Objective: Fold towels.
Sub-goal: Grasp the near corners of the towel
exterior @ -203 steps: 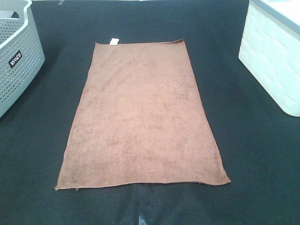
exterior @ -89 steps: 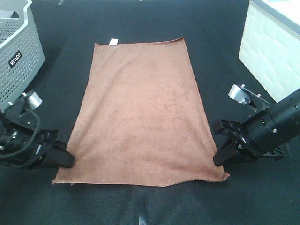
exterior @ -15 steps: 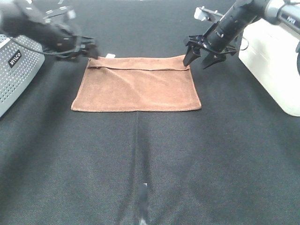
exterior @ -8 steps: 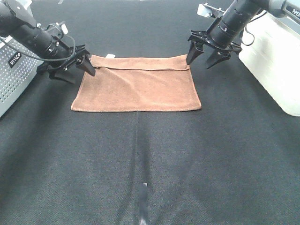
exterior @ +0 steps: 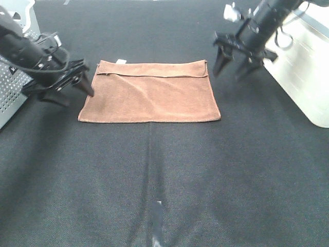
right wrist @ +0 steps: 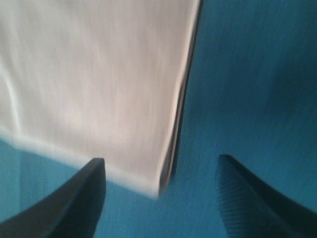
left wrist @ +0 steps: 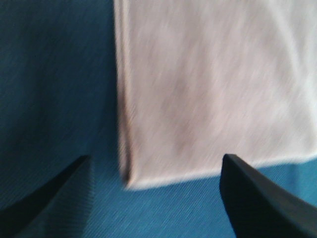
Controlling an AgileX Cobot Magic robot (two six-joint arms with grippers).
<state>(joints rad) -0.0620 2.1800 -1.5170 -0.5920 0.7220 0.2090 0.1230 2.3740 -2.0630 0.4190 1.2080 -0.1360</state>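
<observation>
left fingers [exterior: 85,85] spread, right fingers [exterior: 221,56] spread, empty

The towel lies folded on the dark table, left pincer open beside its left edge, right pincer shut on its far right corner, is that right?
No: the right pincer is open, gripping nothing, off that corner of the towel, as the exterior high view shows. The left pincer is as you said.
</observation>
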